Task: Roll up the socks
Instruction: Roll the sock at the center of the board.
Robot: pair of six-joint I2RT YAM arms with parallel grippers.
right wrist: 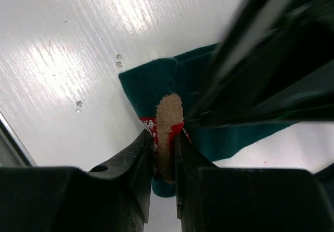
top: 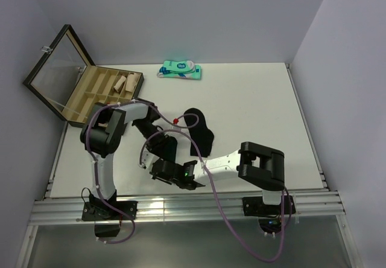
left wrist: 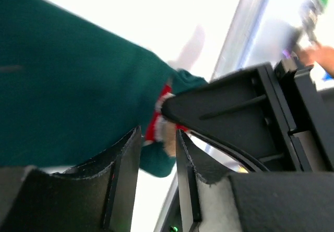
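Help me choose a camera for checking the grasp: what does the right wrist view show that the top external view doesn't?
Only the right wrist: the right claw shut on the green sock at its beige-and-red motif. Only the top: the wooden box, the teal packaged pair. Both: the white table, the black sock.

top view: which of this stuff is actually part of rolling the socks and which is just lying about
Part of the job:
- dark green sock, its red and beige patch pinched in the right tool
- black sock, lying flat mid-table

Just lying about:
- teal-and-white sock pack at the far edge
- open divided box, far left
- beige rolled socks in the box
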